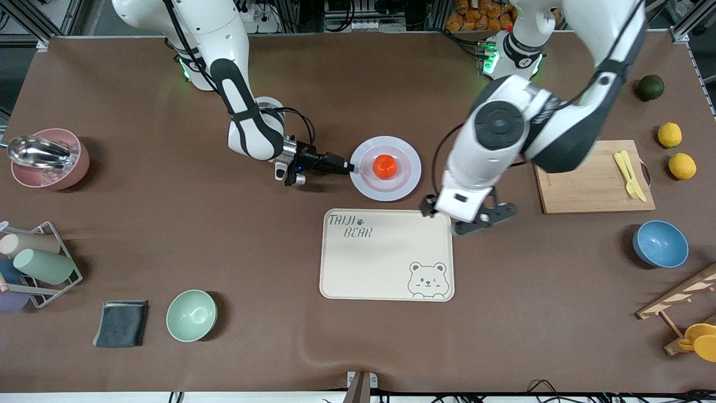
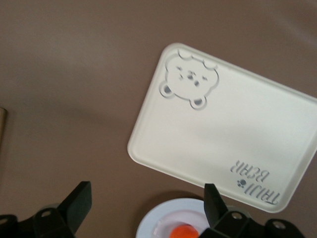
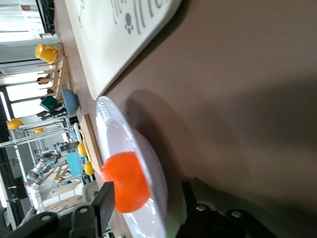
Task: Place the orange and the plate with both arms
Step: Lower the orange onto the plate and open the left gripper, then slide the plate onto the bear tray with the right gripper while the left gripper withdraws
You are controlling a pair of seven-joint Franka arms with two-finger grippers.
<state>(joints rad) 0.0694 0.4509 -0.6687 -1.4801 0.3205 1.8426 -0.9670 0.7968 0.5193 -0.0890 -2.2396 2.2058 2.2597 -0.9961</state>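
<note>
The orange lies in the middle of the pale plate, which rests on the brown table just farther from the front camera than the cream bear tray. My right gripper is low at the plate's rim on the right arm's side. In the right wrist view its open jaws straddle the rim of the plate, with the orange beside one finger. My left gripper hangs open and empty over the tray's corner beside the plate. The left wrist view shows the plate, the orange and the tray.
A wooden board with yellow cutlery, two lemons, a green fruit and a blue bowl are at the left arm's end. A pink bowl, cup rack, dark cloth and mint bowl are at the right arm's end.
</note>
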